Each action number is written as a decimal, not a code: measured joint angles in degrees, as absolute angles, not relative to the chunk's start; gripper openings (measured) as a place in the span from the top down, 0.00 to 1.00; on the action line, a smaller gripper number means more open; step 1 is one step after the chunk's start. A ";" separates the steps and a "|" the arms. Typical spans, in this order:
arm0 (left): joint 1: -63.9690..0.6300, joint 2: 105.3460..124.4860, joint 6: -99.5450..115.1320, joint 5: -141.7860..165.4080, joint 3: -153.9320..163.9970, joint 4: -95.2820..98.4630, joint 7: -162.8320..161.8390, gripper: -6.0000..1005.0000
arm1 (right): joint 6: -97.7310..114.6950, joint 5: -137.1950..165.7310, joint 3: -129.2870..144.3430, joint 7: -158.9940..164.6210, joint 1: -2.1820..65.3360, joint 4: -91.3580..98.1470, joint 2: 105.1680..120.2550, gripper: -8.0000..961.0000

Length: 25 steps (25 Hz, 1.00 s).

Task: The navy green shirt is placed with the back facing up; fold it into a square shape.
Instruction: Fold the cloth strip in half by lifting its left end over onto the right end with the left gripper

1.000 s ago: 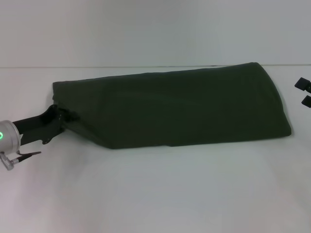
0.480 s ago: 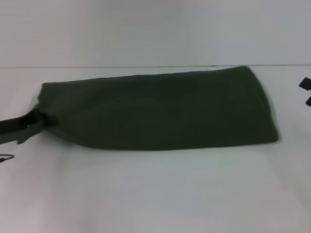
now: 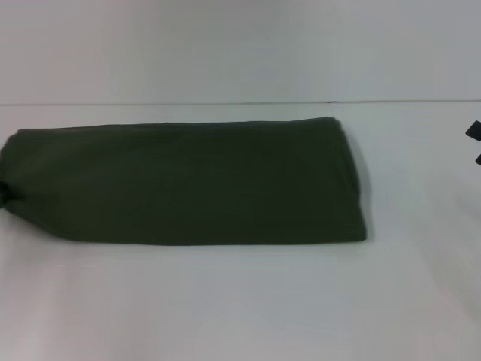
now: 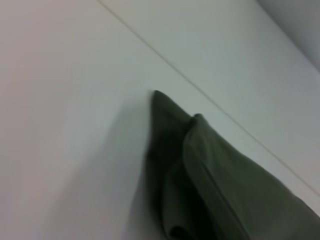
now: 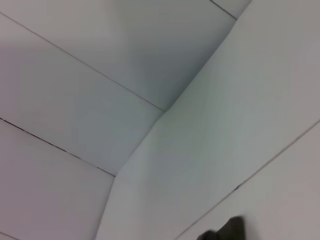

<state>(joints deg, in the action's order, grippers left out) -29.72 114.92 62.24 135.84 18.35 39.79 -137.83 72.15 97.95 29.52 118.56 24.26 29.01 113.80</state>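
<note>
The navy green shirt (image 3: 188, 184) lies on the white table as a long folded band with its plain side up, reaching from the left edge of the head view to right of the middle. Its left end is pinched into a bunch (image 3: 6, 192). My left gripper is past the left edge of the head view. Its wrist view shows the bunched shirt end (image 4: 200, 175) lifted close to the camera, held. My right gripper (image 3: 476, 144) is parked at the far right edge, fingers apart and empty, well away from the shirt.
The white table (image 3: 240, 301) spreads in front of and to the right of the shirt. Its back edge meets a pale wall (image 3: 240, 102). The right wrist view shows only white panels and a dark tip (image 5: 227, 231).
The shirt has been dragged far to the left and straightened, its right end moving from the right side to about three-quarters of the way across. The left gripper has left the head view. The right gripper barely moved.
</note>
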 joint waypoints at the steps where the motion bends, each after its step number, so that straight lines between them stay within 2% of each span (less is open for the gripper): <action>1: -29.83 114.75 61.63 136.85 17.62 39.87 -138.11 0.96 | 72.12 97.97 29.53 118.56 24.26 29.00 113.77 0.06; 6: -29.79 114.61 60.11 137.82 16.80 40.98 -139.20 0.96 | 72.07 98.02 29.52 118.42 24.26 28.98 113.73 0.07; 12: -30.37 115.26 68.19 131.36 17.14 43.22 -138.84 0.96 | 72.53 98.09 29.73 118.15 24.26 28.86 113.83 0.08; 18: -34.03 115.96 78.45 121.79 21.87 46.21 -139.99 0.96 | 72.71 98.09 30.18 118.13 24.30 28.82 114.08 0.08; 20: -36.10 116.82 80.44 121.31 24.33 47.91 -141.15 0.95 | 72.76 98.09 30.25 118.12 24.37 28.83 114.08 0.09; 25: -40.49 120.58 80.46 121.11 31.17 50.87 -141.71 0.95 | 72.81 98.09 30.26 118.01 24.57 28.82 114.24 0.09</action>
